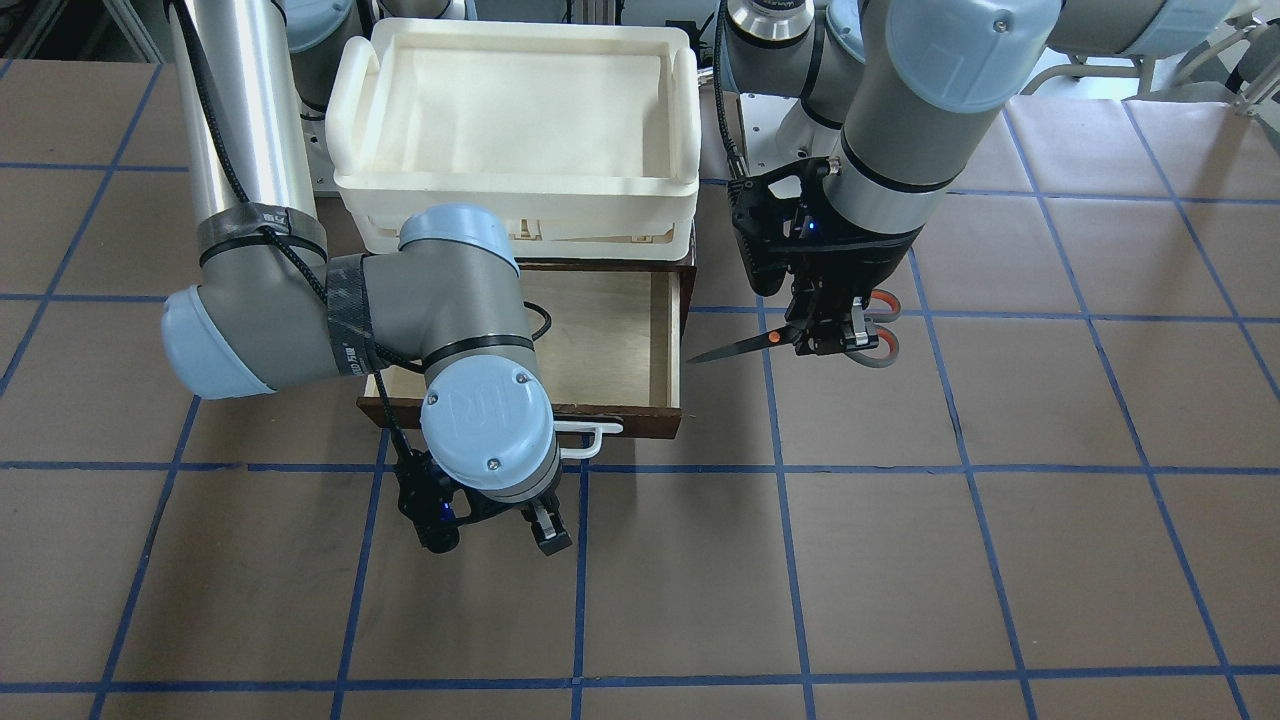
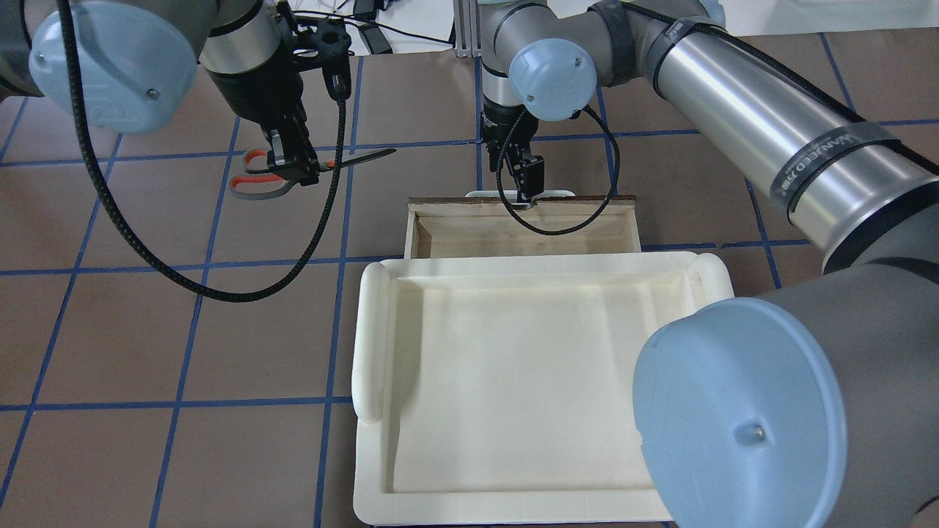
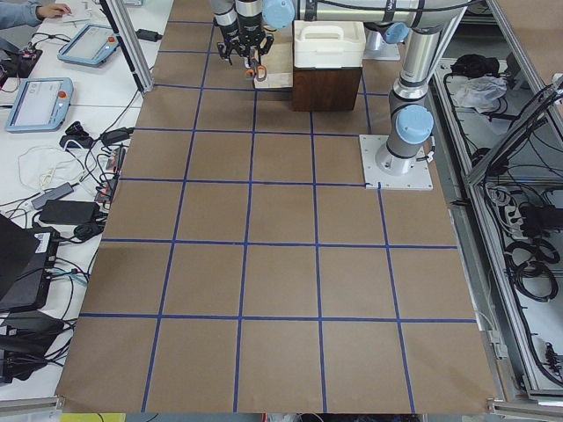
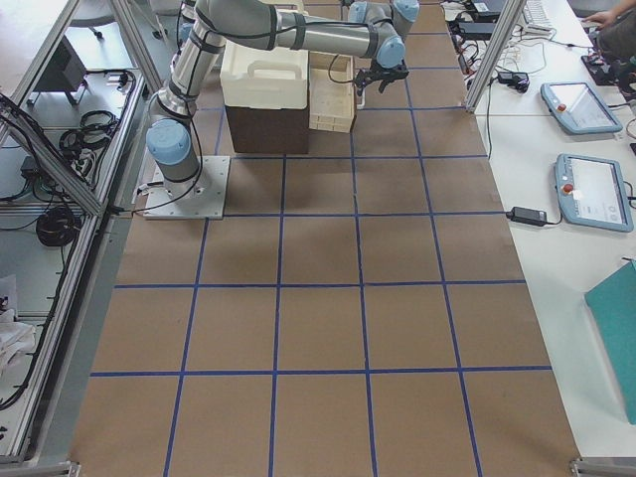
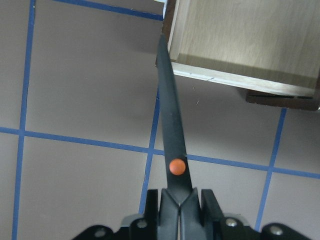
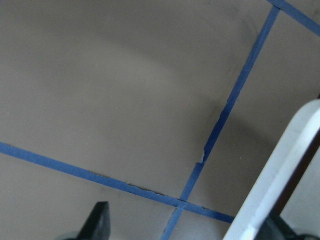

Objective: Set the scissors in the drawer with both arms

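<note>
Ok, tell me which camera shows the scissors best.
Exterior front-facing: the scissors show blades, orange pivot and handle loops, held in the left gripper. Overhead has a cable crossing them; left wrist shows only the blade; side views show them tiny at best.

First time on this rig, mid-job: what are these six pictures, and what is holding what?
Two robot arms stand at a table. One camera faces the robot, one looks over its shoulders, two watch from the table's ends, one rides each wrist. On the table: an open drawer with a white tray above it. The left tool is shut on scissors beside the drawer, blades pointing at it. The right tool is open and empty, near the drawer's handle.
</note>
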{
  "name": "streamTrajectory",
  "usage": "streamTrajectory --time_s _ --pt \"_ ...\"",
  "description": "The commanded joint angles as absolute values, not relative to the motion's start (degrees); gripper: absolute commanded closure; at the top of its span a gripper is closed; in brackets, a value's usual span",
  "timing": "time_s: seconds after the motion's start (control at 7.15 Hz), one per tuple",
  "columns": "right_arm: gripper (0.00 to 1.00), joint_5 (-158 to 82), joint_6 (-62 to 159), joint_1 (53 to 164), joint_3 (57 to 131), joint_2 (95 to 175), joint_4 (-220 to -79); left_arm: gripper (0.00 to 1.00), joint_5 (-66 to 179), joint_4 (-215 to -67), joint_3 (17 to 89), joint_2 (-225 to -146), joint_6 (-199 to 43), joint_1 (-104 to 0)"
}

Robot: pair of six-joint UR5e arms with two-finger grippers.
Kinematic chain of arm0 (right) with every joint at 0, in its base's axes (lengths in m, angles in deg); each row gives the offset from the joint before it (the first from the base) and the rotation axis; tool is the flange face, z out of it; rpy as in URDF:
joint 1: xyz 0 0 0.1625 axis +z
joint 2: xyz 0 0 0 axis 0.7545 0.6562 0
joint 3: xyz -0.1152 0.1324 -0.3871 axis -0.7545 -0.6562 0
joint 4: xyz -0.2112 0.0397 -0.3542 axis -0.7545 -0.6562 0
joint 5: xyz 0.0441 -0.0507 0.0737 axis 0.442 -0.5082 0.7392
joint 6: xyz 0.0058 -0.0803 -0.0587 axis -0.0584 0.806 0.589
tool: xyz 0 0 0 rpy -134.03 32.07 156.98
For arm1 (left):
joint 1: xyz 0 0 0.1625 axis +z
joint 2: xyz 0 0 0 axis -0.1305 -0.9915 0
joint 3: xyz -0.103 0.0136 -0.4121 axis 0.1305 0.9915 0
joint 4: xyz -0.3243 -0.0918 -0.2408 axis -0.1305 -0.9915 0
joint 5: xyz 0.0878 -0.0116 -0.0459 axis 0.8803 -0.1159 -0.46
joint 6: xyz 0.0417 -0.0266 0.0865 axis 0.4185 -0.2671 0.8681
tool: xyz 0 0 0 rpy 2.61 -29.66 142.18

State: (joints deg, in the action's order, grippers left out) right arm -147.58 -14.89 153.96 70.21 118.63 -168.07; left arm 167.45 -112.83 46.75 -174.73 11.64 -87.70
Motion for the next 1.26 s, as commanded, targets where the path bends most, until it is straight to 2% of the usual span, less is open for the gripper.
streamTrajectory --time_s 0.0,0.56,1.12 --pt "0.00 -147.57 -14.47 153.84 68.82 117.82 -168.30 1.00 167.51 -112.80 46.75 -174.82 11.45 -88.04" --pt "0.00 -147.48 -13.32 153.40 68.47 117.46 -168.21 1.00 167.34 -112.36 46.75 -175.17 11.45 -88.04" --pt "0.00 -146.60 -14.37 153.49 73.72 121.50 -167.95 1.00 166.99 -111.75 46.75 -175.70 11.10 -88.21"
